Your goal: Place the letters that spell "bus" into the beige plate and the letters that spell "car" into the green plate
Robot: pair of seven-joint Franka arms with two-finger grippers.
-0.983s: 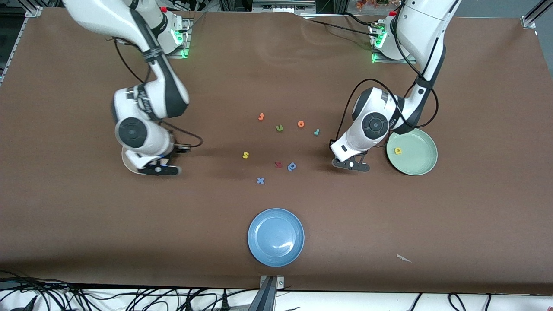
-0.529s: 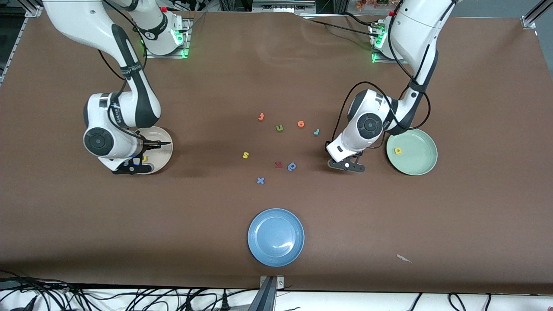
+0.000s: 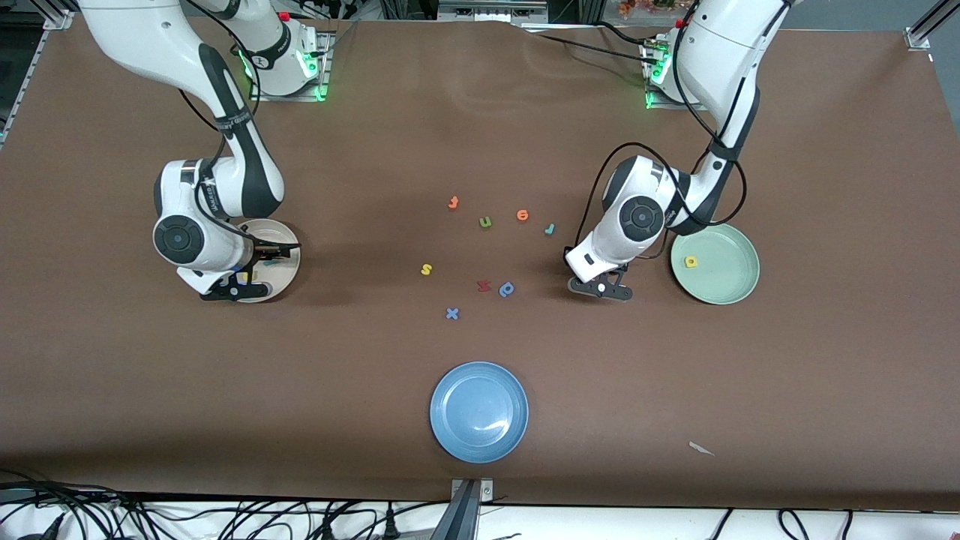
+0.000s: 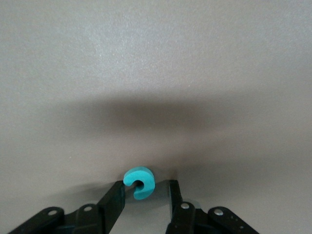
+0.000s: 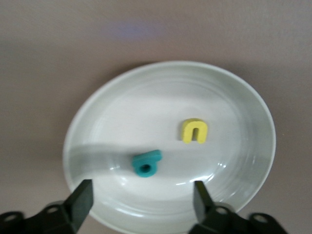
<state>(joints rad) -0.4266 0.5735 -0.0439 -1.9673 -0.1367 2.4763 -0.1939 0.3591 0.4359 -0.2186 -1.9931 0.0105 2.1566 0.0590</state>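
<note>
– Teal "c" (image 4: 139,182) shows only on the left wrist cam. It's a chunky foam bit w/ rounded edges, lying flat on the table between the left gripper (image 4: 145,189)'s black fingers (image 4: 113,204). One finger is right at it and there's a gap on the other side, so the jaws are apart, not clamped yet. From the front cam that gripper blocks the letter completely.

– Same deal w/ the right wrist cam. Front view hides most of the beige plate (image 3: 289,266) under the arm, but the wrist cam shows the yellow "u" (image 5: 195,131) and teal "b" (image 5: 146,164) lying in it, apart from each other. The right gripper (image 5: 141,187) hangs over the plate, jaws spread wide, holding nothing. The plate looks glossy w/ faint rings.

– What about the rest?

– Front cam only: the yellow "a" (image 3: 691,262) sits in the green plate (image 3: 731,289), just beside the left gripper. The yellow "s" (image 3: 426,269) and teal-blue "r" (image 3: 550,229) lie loose mid-table among the other letters, e.g. the olive "u" (image 3: 485,222) and blue "p" (image 3: 507,289). The blue plate (image 3: 478,411) is nearest the cam.

– Surface?

– Matte brown table (image 3: 825,375), looks greyish on the wrist cams. Cables (image 3: 75,517) run along the near edge, and green base lights (image 3: 321,94) glow up top.
</note>
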